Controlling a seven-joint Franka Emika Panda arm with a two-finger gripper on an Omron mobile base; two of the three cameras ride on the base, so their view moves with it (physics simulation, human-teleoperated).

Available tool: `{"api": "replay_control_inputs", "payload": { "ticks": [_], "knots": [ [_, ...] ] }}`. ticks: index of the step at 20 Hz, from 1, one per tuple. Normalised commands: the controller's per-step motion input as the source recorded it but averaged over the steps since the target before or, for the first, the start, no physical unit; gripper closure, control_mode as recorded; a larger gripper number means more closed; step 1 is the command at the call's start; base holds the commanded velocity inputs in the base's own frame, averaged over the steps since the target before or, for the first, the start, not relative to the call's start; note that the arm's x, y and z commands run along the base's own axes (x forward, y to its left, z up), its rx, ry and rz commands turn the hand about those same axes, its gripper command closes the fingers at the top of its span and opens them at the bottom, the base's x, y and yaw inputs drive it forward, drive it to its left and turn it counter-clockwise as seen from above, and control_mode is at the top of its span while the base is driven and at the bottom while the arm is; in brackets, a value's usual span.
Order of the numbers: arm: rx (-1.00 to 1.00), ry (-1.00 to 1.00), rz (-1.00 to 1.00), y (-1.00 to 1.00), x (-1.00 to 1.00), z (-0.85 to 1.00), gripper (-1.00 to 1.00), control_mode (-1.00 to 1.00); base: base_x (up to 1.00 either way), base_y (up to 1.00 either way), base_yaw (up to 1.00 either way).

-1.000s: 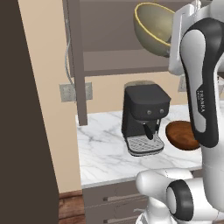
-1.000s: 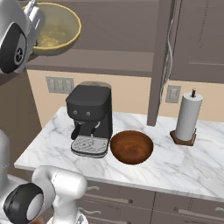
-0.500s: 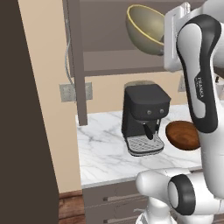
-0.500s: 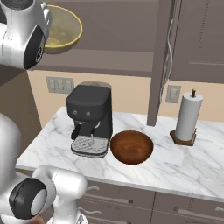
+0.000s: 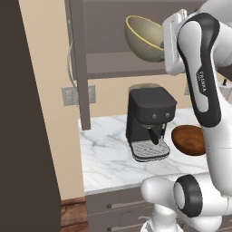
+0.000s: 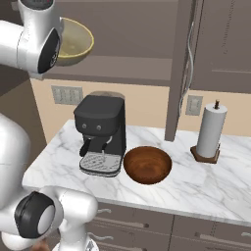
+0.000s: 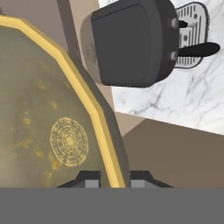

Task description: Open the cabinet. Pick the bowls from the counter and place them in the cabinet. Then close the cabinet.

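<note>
My gripper (image 7: 115, 178) is shut on the rim of the pale olive-yellow bowl (image 5: 142, 38), which it holds tilted inside the open cabinet (image 5: 122, 70), just above its shelf. That bowl (image 6: 73, 41) shows past my arm in the right base view, and its yellow rim (image 7: 92, 113) runs down between my finger tips in the hand view. The reddish-brown bowl (image 6: 147, 164) sits upright on the marble counter (image 6: 211, 181), right of the coffee machine; it is also in the left base view (image 5: 189, 139), partly behind my arm.
A black coffee machine (image 6: 100, 132) stands on the counter under the cabinet shelf. A paper towel roll (image 6: 211, 132) stands at the back right. The cabinet's open doors (image 5: 77, 59) (image 6: 181, 68) jut out on both sides. A tall dark panel (image 5: 22, 136) stands at the left.
The hand has carried the olive-yellow bowl deeper into the cabinet and lower toward the shelf. The brown bowl has not moved.
</note>
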Motion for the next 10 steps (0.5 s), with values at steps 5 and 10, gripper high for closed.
{"api": "replay_control_inputs", "payload": {
  "ticks": [5, 10],
  "knots": [
    [-0.05, 0.01, -0.01, 0.05, 0.04, -0.10, 1.00, -1.00, 0.00, 0.00, 0.00],
    [-0.27, 0.00, 0.00, 0.03, 0.16, -0.39, 1.00, -1.00, 0.00, 0.00, 0.00]
  ]
}}
